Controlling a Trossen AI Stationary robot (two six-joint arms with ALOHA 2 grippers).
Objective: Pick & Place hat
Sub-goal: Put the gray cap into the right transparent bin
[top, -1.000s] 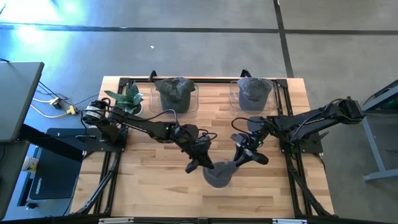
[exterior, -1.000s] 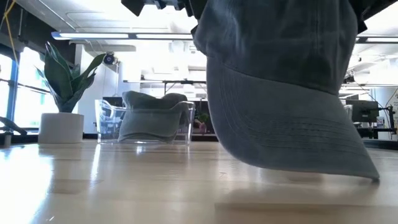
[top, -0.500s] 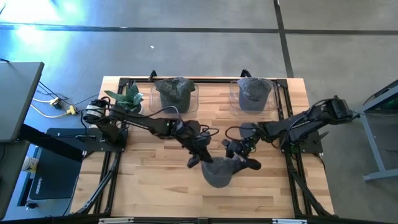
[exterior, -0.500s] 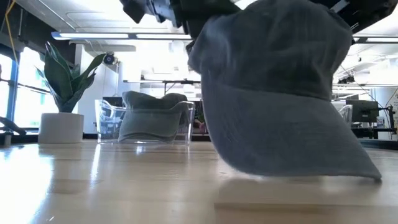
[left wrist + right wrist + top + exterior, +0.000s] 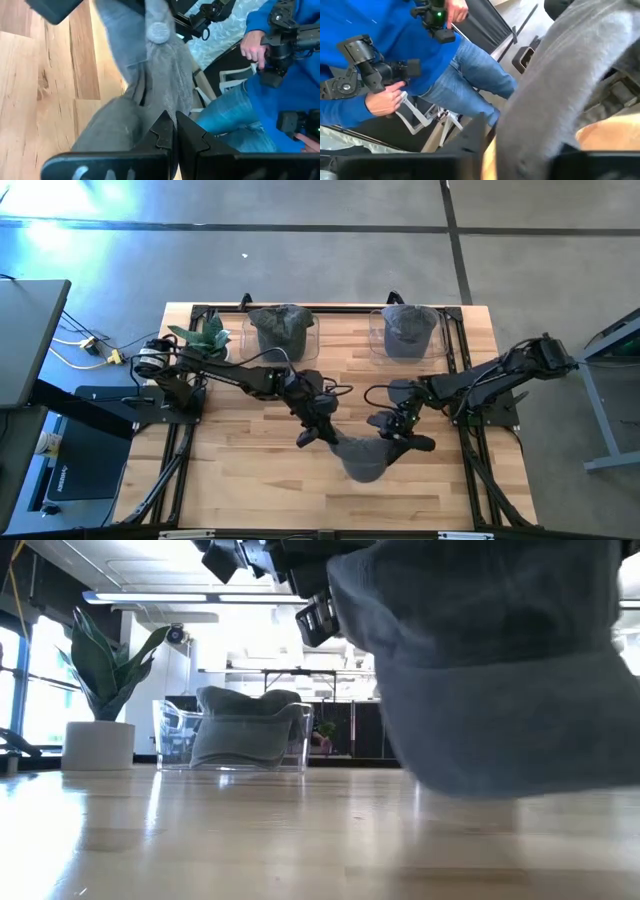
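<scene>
Hat (image 5: 362, 459), a grey cotton cap, sits near the front edge of the bench (image 5: 250, 470) in the high view, with the left claw (image 5: 308, 436) at its left edge and the right claw (image 5: 402, 439) at its right edge; two more caps rest in clear holders (image 5: 281, 335) at the back, beside a potted plant (image 5: 203, 337). From the low view the hat (image 5: 500, 670) hangs close over the wood, its brim drooping, so it appears lifted or nearly so. The left wrist view shows that claw's fingers (image 5: 162, 132) closed on a fold of the hat's cloth (image 5: 150, 85), near the crown button. In the right wrist view grey fabric (image 5: 555, 75) fills the right half of the frame, and I cannot tell how that claw stands. A person in blue with handheld controllers shows beyond the bench. Judging by its sag, the hat is light, soft and floppy; the stiffer brim or a seam looks the surest hold. No brand or writing can be read
</scene>
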